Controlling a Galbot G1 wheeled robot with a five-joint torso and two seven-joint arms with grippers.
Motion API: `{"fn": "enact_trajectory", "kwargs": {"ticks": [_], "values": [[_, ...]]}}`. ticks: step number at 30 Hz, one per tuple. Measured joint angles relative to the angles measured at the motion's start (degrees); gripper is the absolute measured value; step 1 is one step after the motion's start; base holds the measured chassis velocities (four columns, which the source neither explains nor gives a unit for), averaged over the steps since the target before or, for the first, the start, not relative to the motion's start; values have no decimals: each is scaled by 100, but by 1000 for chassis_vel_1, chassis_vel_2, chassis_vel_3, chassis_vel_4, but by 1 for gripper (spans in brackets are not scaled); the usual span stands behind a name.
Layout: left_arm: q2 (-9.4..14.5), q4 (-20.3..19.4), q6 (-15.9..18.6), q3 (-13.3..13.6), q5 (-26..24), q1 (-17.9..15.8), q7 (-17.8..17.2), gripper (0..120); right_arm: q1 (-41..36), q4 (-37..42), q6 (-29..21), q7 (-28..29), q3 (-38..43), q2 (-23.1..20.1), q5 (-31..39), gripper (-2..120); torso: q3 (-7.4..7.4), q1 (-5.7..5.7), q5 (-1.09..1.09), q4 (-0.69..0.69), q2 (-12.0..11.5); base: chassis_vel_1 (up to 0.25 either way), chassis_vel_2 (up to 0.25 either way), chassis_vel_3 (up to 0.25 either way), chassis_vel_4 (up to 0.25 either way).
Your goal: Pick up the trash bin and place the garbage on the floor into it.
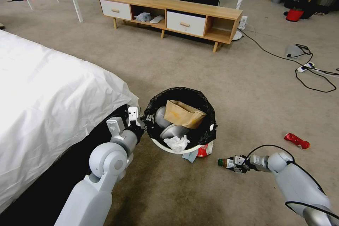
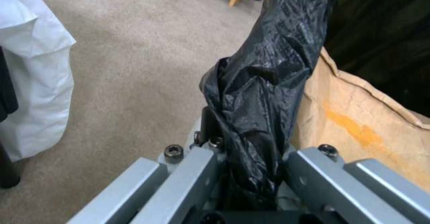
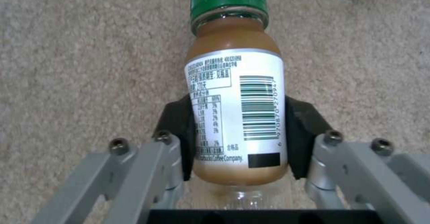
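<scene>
The round white plastic trash bin (image 1: pixel 172 148) hides most of the light blue mask (image 1: pixel 190 155) and red-white packet (image 1: pixel 204 150) beneath its near rim. The green-capped bottle of brown coffee is held mid-body between the right gripper's (image 3: pixel 238 131) black pads, its small label print unreadable.

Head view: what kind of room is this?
Probably a mock bedroom in a lab or test space. A bed with a white sheet stands on the robot's left, and a low wooden TV cabinet stands on the beige carpet, but loose cables and a power strip lie about.
</scene>
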Motion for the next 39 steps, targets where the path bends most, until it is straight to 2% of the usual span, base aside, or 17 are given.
{"fn": "enact_trajectory", "kwargs": {"ticks": [4, 10, 16, 23, 28, 32, 35, 39], "values": [[20, -26, 0, -23, 2, 13, 0, 2, -20, 28, 20, -2, 0, 6, 38, 30, 0, 0, 0, 0, 0, 0, 0, 0, 0], [35, -32, 0, -39, 8, 28, 0, 2, -73, 139, 24, -21, 79, 6, 89, 30, 0, 0, 0, 0, 0, 0, 0, 0, 0], [35, -18, -2, -39, -1, -6, 3, 2, -299, 698, 2, -138, 370, -153, 354, 30, 0, 0, 1, 0, 0, 0, 0, 0, 0], [29, -2, -2, -4, -22, -44, 0, 2, -978, 1791, -374, 165, 680, -468, 1330, 30, 0, 0, 1, -3, -1, 0, 0, 0, 0], [41, -7, -2, -4, -32, -53, -8, 2, -1250, 2308, -506, 291, 973, -546, 1556, 30, 0, 0, 0, 1, 0, 0, 0, 0, 0], [56, -45, -2, -42, -48, -31, -28, 2, -1492, 2752, -635, 414, 1255, -632, 1895, 30, 0, 0, 1, -1, 0, 0, 0, 0, 0], [94, -100, 10, -65, -87, 1, -69, 2, -1742, 3259, -786, 580, 1528, -728, 2582, 30, 0, 0, 0, 0, 0, 0, 0, 0, 0], [115, -132, 17, -77, -108, 18, -87, 2, -1912, 3657, -897, 726, 1693, -781, 3099, 30, 0, 0, 0, -1, 0, 0, 0, 0, 0]]}}
